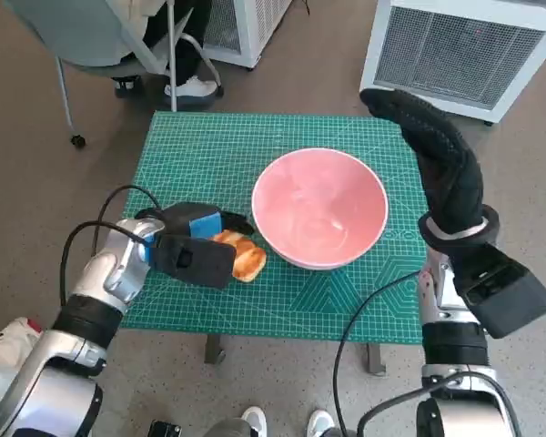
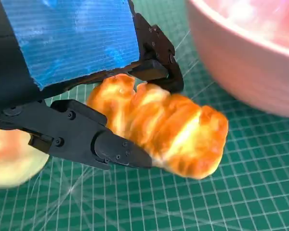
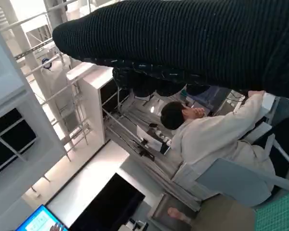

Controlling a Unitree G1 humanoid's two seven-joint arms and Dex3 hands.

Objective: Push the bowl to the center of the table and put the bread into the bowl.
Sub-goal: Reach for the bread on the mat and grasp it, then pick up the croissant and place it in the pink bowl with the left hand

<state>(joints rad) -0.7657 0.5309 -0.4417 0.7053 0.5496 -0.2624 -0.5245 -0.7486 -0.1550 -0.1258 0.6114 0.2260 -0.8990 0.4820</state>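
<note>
Pink bowl [image 1: 320, 208] sits about mid-worktop [image 1: 209, 146], so the push looks done, while the left hand [image 1: 189, 244] grips the bread [image 1: 242, 256] just beside it, not yet in, and the gloved right hand [image 1: 432, 150] hovers empty, fingers extended.

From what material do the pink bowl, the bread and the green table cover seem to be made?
The bowl looks like glazed ceramic or hard plastic: smooth, glossy pink with soft reflections; which of the two I cannot tell. The bread, held by the left hand, looks like a baked roll, or perhaps a replica: shiny golden-brown crust. The table cover looks like a matte rubbery cutting mat, printed with grid lines.
</note>
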